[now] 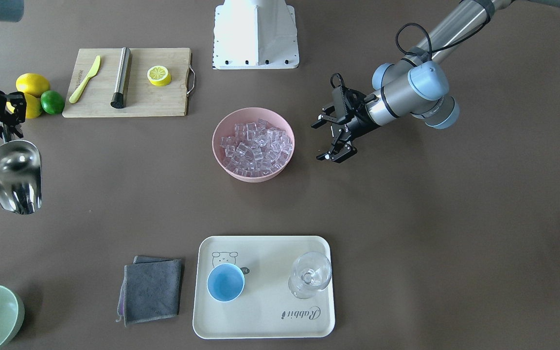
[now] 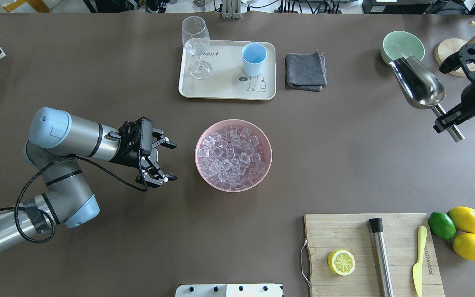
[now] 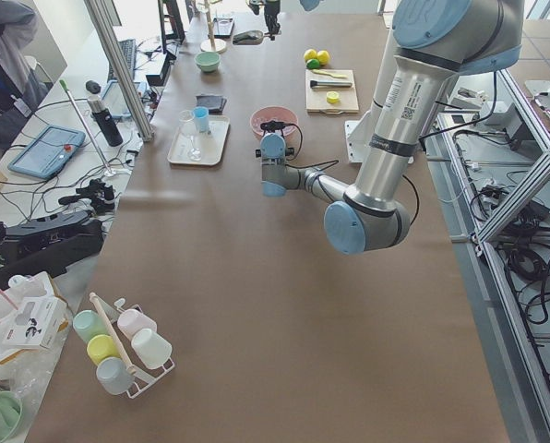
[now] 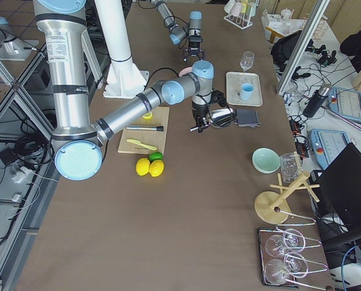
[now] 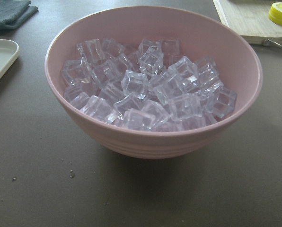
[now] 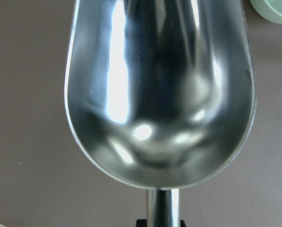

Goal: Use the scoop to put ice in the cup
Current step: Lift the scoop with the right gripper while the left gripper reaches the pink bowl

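A shiny steel scoop with a trough-shaped bowl and straight round handle [image 2: 419, 84] is held above the brown table [image 2: 344, 165] near its far right corner. The right claw [image 2: 447, 119] is clamped on the handle. The mouth of the trough points toward the far edge, close to a pale green bowl [image 2: 402, 45] standing in that corner.

The clear, glassy ice cubes [image 2: 233, 156] are heaped in a round pink bowl [image 2: 233, 189] at the middle of the table. The left claw [image 2: 173, 161] hovers just beside this bowl on the side toward the left end. Its fingers are spread apart, touch nothing and point at the bowl.

The small light blue cup with a white rim [image 2: 254, 59] stands upright on a cream rectangular tray [image 2: 225, 88] at the middle of the far edge. A clear stemmed glass [image 2: 196, 41] stands beside it on the same tray. A folded grey cloth [image 2: 305, 70] lies just right of the tray.

By the robot-side edge, toward the right end, a wooden cutting board [image 2: 344, 231] carries a halved lemon [image 2: 341, 262], a steel cylinder with a black tip [image 2: 382, 255] and a yellow knife [image 2: 418, 264]. A lime [image 2: 441, 225] and two whole lemons [image 2: 466, 219] lie next to the board.
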You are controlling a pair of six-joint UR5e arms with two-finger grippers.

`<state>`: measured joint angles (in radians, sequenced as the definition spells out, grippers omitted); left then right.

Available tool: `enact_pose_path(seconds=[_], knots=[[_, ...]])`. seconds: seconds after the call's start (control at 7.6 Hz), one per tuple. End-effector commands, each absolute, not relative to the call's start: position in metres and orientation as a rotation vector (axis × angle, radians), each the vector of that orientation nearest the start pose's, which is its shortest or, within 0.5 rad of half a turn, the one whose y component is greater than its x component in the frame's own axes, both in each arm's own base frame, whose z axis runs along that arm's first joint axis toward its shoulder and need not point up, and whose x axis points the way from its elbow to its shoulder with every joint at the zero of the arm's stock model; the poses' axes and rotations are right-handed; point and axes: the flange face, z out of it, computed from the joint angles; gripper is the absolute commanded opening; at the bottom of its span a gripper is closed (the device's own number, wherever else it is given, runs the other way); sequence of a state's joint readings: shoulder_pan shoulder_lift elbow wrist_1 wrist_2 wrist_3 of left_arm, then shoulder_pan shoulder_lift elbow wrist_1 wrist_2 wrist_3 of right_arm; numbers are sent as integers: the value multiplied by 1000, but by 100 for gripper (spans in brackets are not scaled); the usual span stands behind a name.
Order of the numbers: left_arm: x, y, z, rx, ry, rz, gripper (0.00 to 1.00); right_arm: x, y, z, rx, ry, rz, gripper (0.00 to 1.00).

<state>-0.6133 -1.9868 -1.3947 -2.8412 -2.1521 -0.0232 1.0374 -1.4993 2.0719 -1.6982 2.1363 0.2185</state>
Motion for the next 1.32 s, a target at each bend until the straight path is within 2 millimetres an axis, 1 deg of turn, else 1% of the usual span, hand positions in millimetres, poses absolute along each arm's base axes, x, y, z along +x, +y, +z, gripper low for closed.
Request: enact_pose_path(seconds=[0.0,0.13,0.26,0.39,0.53,0.66,0.79,0.92,1.05,1.18], knots=[[505,-447,371,1174,1132,1184,98,-216,-437,368,313,-562,-714,0],[509,-448,371,1156,1138,1174,98,-242,-412,332,349,-454,-848,0],[511,-450,365,1132,1160,1140,98,-269,-389,307,370,-406,-928,0],[517,-446,361,1104,1182,1120,98,-273,-387,302,380,-408,-944,0],[523,-441,358,1104,1190,1127,98,-285,-382,290,422,-395,-1034,0],[528,-437,355,1116,1184,1119,98,-286,-377,286,429,-398,-1054,0],[534,-434,350,1131,1179,1112,98,-292,-374,283,438,-401,-1088,0],[538,-433,346,1143,1174,1103,98,-279,-364,275,410,-375,-1136,0],[540,-431,344,1146,1177,1106,98,-283,-367,279,407,-348,-1229,0],[541,-430,344,1147,1178,1107,98,-294,-375,277,399,-343,-1238,0]])
